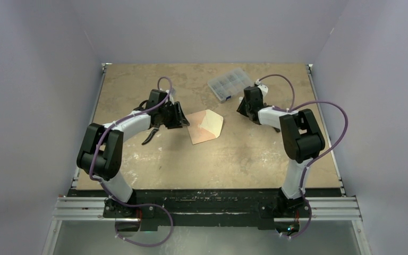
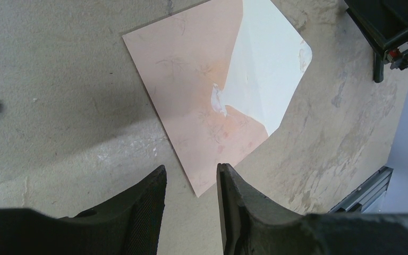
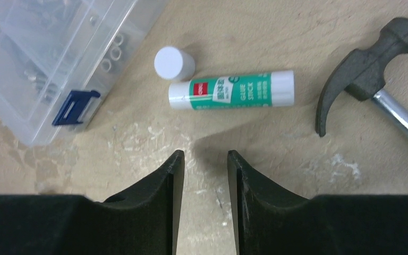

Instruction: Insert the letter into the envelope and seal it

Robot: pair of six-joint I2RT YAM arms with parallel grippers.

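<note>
The envelope (image 1: 205,126) lies flat in the middle of the table, its pointed flap (image 2: 265,64) open and cream side up, pointing towards the right arm. Its salmon body (image 2: 191,90) shows in the left wrist view. No separate letter sheet shows in any view. My left gripper (image 1: 185,121) is open and empty, just left of the envelope. In its wrist view the fingertips of this gripper (image 2: 190,170) straddle the envelope's near corner from above. My right gripper (image 1: 241,110) is open and empty right of the flap, and in its wrist view it (image 3: 205,154) hovers over bare table near a glue stick (image 3: 231,90).
The glue stick's white cap (image 3: 174,62) lies loose beside it. A hammer (image 3: 361,74) lies to its right. A clear plastic parts box (image 1: 230,83) stands at the back and also shows in the right wrist view (image 3: 48,58). A dark tool (image 1: 151,137) lies under the left arm.
</note>
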